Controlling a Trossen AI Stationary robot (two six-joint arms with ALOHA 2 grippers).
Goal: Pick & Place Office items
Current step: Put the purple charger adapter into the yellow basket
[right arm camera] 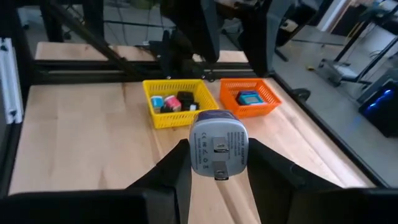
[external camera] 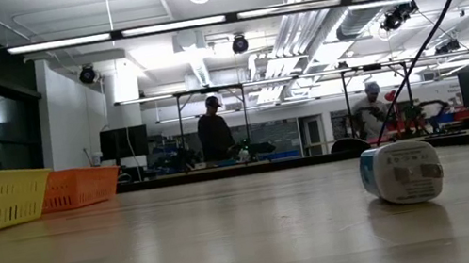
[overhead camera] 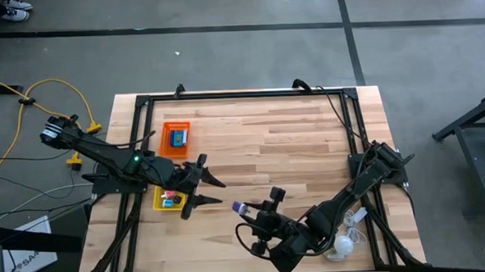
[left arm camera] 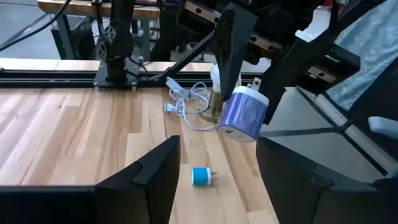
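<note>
On the table's left side, in the high view, an orange tray [overhead camera: 177, 137] holds a blue item [overhead camera: 178, 139], and just below it a yellow tray [overhead camera: 168, 202] holds small pink, teal and black pieces [right arm camera: 174, 102]. The left gripper [overhead camera: 210, 193] hangs at the yellow tray's right edge with its fingers [left arm camera: 149, 180] spread and nothing between them. Through the left wrist view, a small blue plug [left arm camera: 200, 177] lies on the wood [left arm camera: 74, 137] beyond those fingers. Toward the middle, the right gripper [overhead camera: 247, 209] is pinched on a purple and white plug block [right arm camera: 217, 144], held above the boards with its prongs facing the wrist camera. To the right, near the table's near right corner, a white cable bundle [overhead camera: 354, 223] with a round white piece [overhead camera: 343, 245] rests beside the right arm
</note>
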